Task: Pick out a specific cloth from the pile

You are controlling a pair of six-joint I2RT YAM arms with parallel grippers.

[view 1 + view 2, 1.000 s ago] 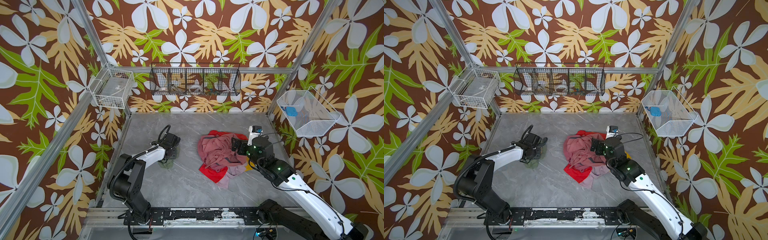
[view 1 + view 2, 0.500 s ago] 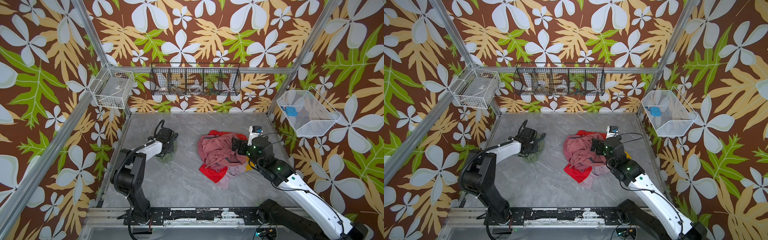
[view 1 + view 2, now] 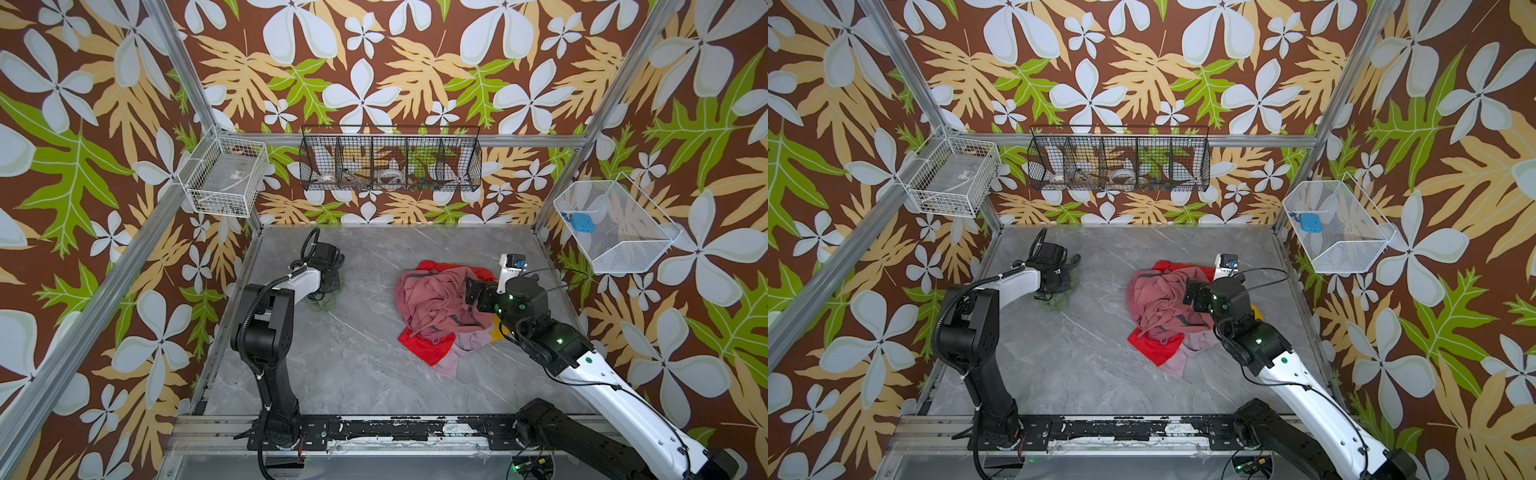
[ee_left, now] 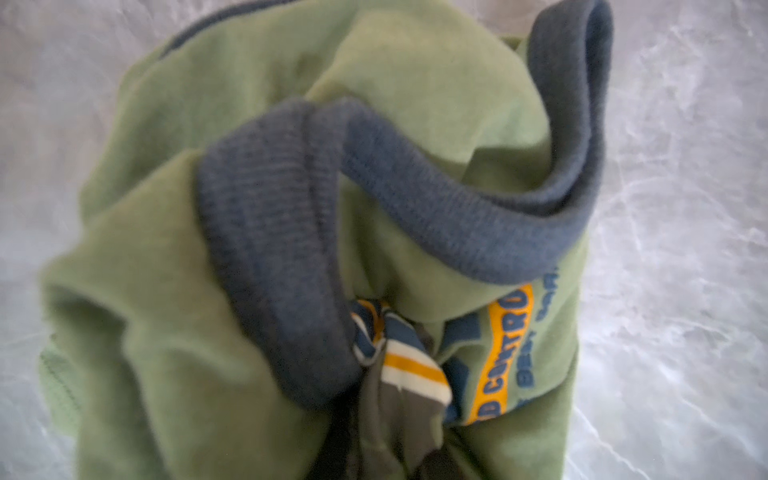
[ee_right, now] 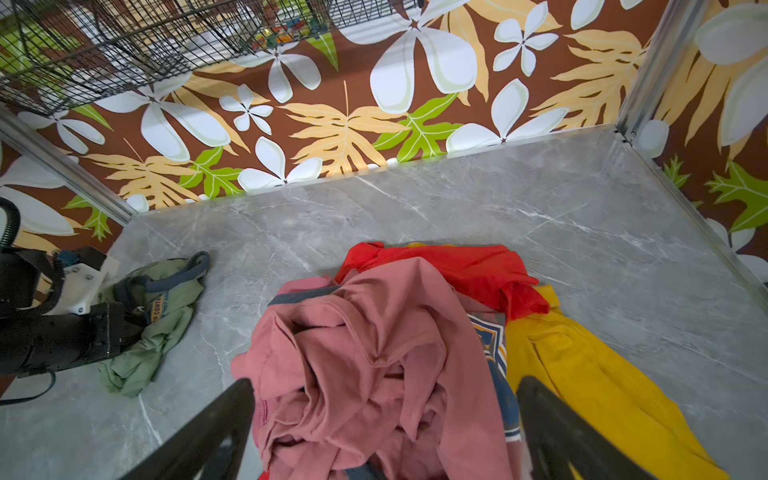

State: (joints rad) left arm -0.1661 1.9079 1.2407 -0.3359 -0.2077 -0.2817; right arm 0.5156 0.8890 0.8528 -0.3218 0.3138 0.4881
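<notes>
Since a second ago the left gripper (image 5: 122, 328) has clamped on the cloth (image 4: 415, 83) and drawn it toward the table's (image 3: 353, 353) far left, well apart from the pile (image 3: 436, 299).
The right gripper (image 5: 384, 386) hangs with jaws wide apart over the pile. On the far wall a black wire basket (image 3: 390, 164) holds tape rolls (image 3: 388, 176); on the right wall a white mesh basket (image 3: 615, 249) holds a blue object (image 3: 579, 222).

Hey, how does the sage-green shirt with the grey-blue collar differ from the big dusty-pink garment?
The sage-green shirt with grey-blue neck trim lies apart on the grey marble table; the dusty-pink garment tops the heap of mixed garments. The green shirt looks smaller than the pink garment. The left end effector is shut on the green shirt; the right end effector stands open over the pink garment. Both are crumpled.
</notes>
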